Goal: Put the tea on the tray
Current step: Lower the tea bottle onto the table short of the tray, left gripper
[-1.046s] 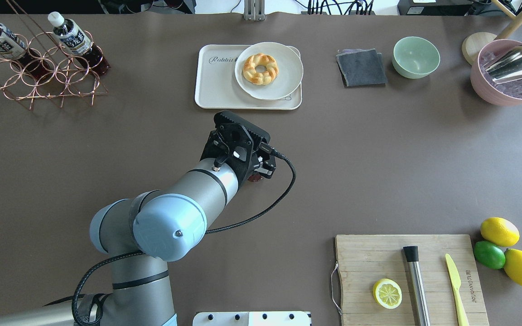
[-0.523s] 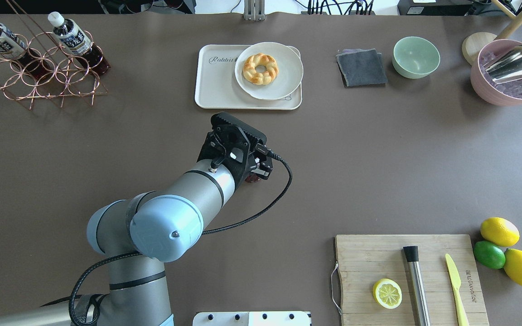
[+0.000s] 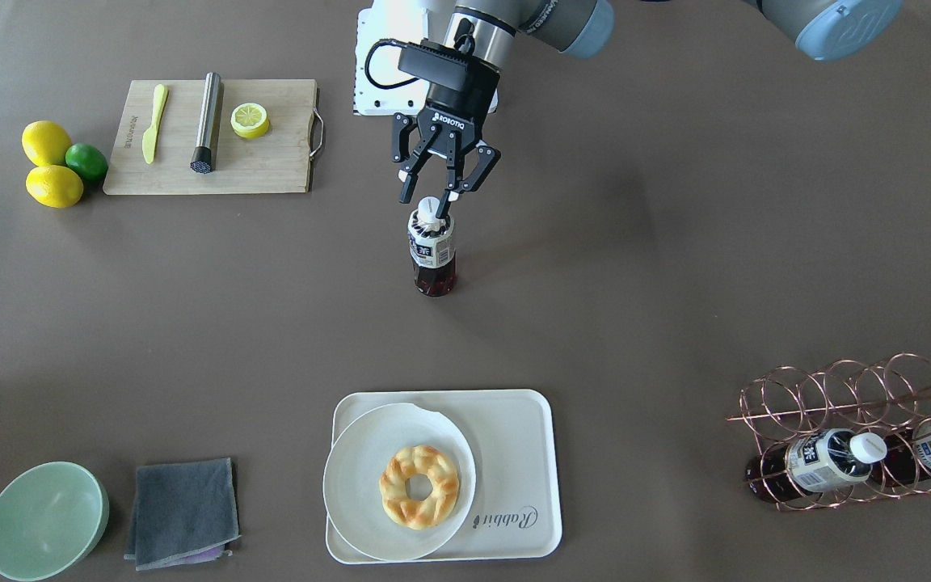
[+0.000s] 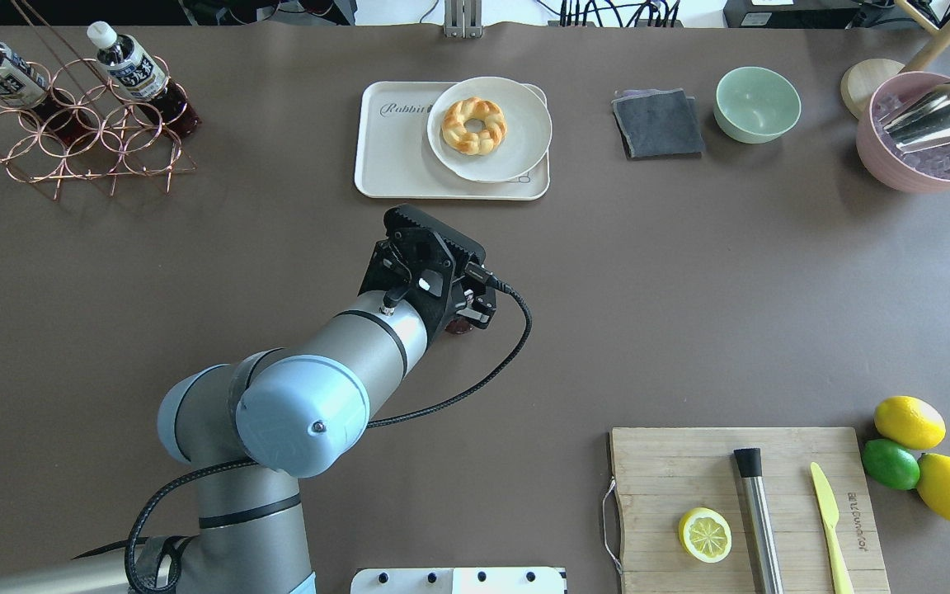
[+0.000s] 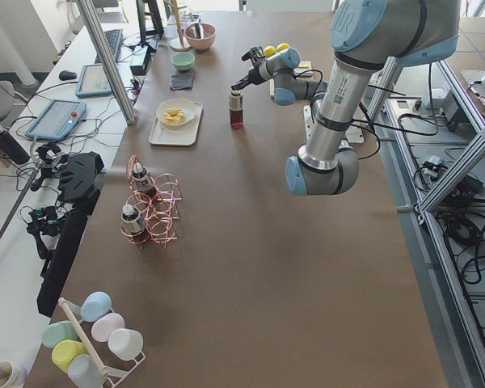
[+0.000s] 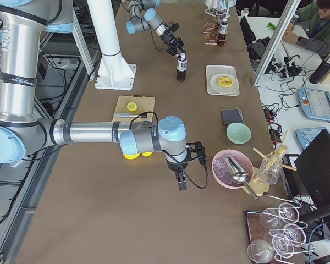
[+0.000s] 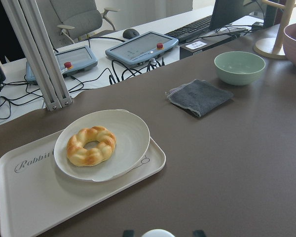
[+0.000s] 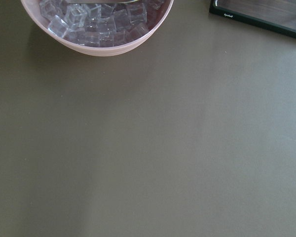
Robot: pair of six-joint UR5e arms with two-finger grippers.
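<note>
A tea bottle (image 3: 433,250) with a white cap stands upright on the brown table, well short of the tray. My left gripper (image 3: 430,196) hangs over it, open, with one fingertip on either side of the cap and small gaps showing. The cap (image 7: 158,233) shows at the bottom edge of the left wrist view. In the overhead view only the bottle's base (image 4: 459,327) shows under my wrist. The cream tray (image 3: 514,436) with "Rabbit" lettering lies beyond, also seen from overhead (image 4: 392,157). My right gripper (image 6: 179,175) hovers near a pink ice bowl; it is empty, but I cannot tell whether it is open or closed.
A round white plate (image 3: 360,453) with a doughnut covers much of the tray. A copper wire rack (image 3: 837,388) holds two more tea bottles (image 3: 817,459). A grey cloth (image 3: 183,509), a green bowl (image 3: 45,517) and a cutting board (image 3: 271,162) with lemons lie around.
My left arm has drawn back slightly toward the robot and to its left, then stayed still. Everything else is unchanged.
</note>
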